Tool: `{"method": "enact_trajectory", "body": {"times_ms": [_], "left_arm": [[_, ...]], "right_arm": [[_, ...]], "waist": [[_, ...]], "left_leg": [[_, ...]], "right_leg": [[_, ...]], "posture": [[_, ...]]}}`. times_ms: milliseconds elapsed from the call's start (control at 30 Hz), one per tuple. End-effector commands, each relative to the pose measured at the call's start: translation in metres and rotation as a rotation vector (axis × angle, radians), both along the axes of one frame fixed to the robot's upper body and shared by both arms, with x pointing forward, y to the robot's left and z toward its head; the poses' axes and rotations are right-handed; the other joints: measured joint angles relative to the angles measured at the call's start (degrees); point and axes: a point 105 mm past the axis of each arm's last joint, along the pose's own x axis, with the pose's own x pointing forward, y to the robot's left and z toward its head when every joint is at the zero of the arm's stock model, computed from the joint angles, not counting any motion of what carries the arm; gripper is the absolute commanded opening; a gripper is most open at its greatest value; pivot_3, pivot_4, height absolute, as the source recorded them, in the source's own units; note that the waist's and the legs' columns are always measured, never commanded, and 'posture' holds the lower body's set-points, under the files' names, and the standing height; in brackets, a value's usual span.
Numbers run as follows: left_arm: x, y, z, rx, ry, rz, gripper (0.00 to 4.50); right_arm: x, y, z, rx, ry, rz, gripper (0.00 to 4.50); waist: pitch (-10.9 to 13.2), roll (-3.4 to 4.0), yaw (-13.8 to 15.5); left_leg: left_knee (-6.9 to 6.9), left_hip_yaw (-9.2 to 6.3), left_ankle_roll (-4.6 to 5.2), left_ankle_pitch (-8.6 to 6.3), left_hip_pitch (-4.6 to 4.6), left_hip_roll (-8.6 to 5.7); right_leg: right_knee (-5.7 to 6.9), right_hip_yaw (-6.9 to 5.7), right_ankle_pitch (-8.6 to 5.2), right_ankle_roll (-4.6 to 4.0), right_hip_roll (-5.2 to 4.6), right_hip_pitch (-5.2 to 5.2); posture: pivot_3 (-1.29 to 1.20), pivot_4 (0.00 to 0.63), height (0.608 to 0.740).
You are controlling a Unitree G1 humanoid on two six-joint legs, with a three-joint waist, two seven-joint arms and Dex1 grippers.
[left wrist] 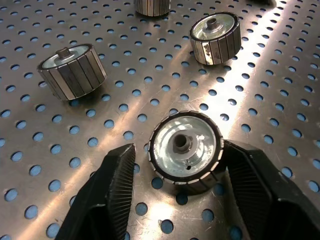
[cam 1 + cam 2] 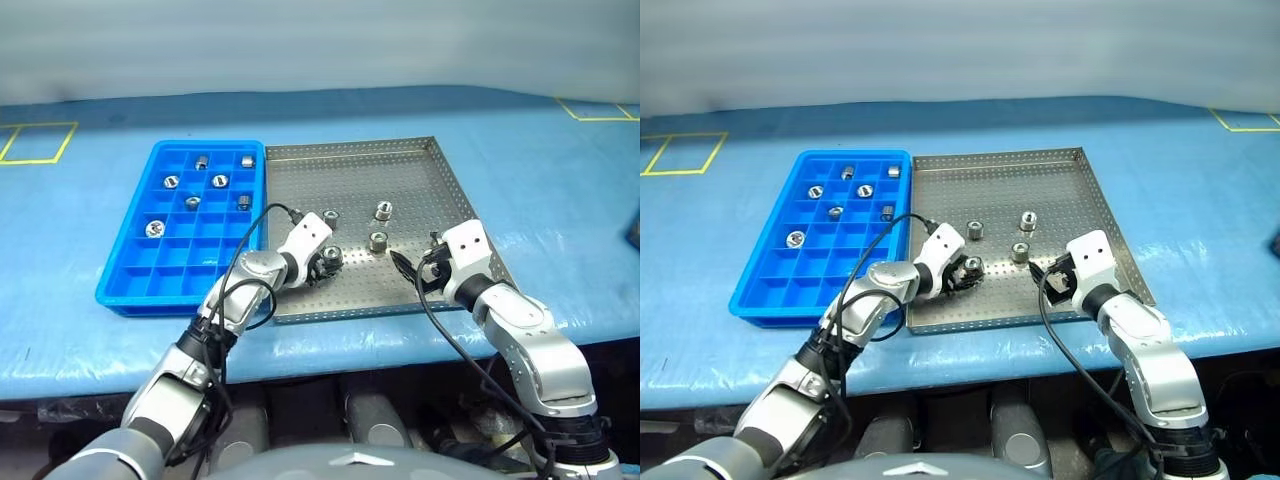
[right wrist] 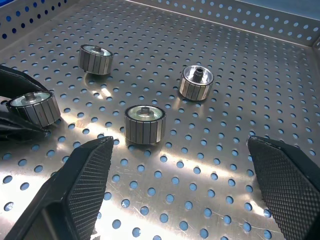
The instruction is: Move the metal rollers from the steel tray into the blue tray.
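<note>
Left tool [image 1: 185,165] brackets one roller [image 1: 186,146] on the steel tray [image 2: 400,160], its ribbed fingers [image 1: 107,190] standing just beside each flank; you see a slim gap at one side, so the grip reads as closing rather than firmly clamped; right tool [image 3: 185,185] hangs spread wide over the tray's near right portion, holding nothing.

Step in hand, as you may judge it: the pick of the fourth-from-last piece; three more metal rollers [image 2: 378,241] lie loose on the perforated floor, well apart from one another, while seven already sit in upper compartments of the blue tray [image 2: 130,285].

Next move calls for you to confirm the squeeze, lift straight up clear of the low rim, then carry leftward across the two touching tray edges to an empty cell; the lower rows stand vacant and offer the easiest drop.

Room: the nearest neighbour roller [image 1: 72,71] lies apart from the fingers, so the lift is unobstructed; the right arm is far enough off; blue tabletop [image 2: 560,190] surrounds both trays.
</note>
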Motion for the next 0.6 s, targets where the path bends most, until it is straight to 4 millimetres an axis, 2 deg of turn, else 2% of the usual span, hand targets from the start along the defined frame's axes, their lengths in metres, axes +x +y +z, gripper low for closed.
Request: {"method": "enact_trajectory", "body": {"times_ms": [33, 133, 267, 400, 467, 600], "left_arm": [[0.004, 0.002, 0.023, -0.074, -0.076, 0.012, 1.8], [0.004, 0.012, 0.032, -0.089, -0.114, 0.037, 1.8], [0.006, 0.042, 0.054, -0.125, -0.155, 0.129, 1.8], [-0.004, 0.082, 0.093, -0.15, -0.242, 0.181, 1.8], [-0.01, 0.099, 0.106, -0.135, -0.271, 0.209, 1.8], [-0.019, 0.151, 0.116, 0.017, -0.299, 0.385, 1.8]], "right_arm": [[0.001, 0.006, 0.009, -0.007, -0.034, 0.027, 4.5], [0.001, 0.014, 0.007, -0.004, -0.024, 0.069, 4.5], [-0.004, 0.029, 0.007, 0.015, -0.011, 0.167, 4.5], [-0.015, 0.052, 0.018, 0.092, -0.042, 0.338, 4.5], [-0.019, 0.062, 0.024, 0.129, -0.059, 0.406, 4.5], [-0.036, 0.089, 0.039, 0.251, -0.069, 0.602, 4.5]], "waist": [[0.0, 0.0, -0.13], [0.0, 0.0, -0.2], [0.01, -0.02, -0.1], [0.02, -0.04, -0.01], [0.03, -0.05, 0.22], [0.09, -0.16, 0.61]], "left_leg": [[0.01, 0.02, 0.0, 0.0, 0.01, 0.0], [0.01, 0.15, 0.0, 0.0, 0.02, -0.01], [0.01, 0.27, 0.0, 0.0, 0.0, -0.02], [-0.01, 0.3, 0.01, -0.01, 0.01, 0.0], [-0.02, 0.3, 0.01, -0.01, 0.01, 0.0], [-0.02, 0.3, 0.01, -0.01, 0.01, 0.0]], "right_leg": [[0.0, 0.03, 0.01, 0.01, 0.0, 0.0], [-0.01, 0.18, 0.03, 0.06, 0.0, -0.01], [-0.1, 0.32, 0.09, 0.15, 0.0, -0.04], [-0.13, 0.35, 0.1, 0.17, 0.01, -0.04], [-0.14, 0.34, 0.1, 0.17, 0.0, -0.04], [-0.18, 0.34, 0.1, 0.17, 0.0, -0.03]], "posture": [[-0.12, 0.15, 0.74], [-0.1, 0.15, 0.74], [-0.07, 0.15, 0.74], [-0.04, 0.15, 0.74], [-0.02, 0.15, 0.74], [0.02, 0.15, 0.74]]}}
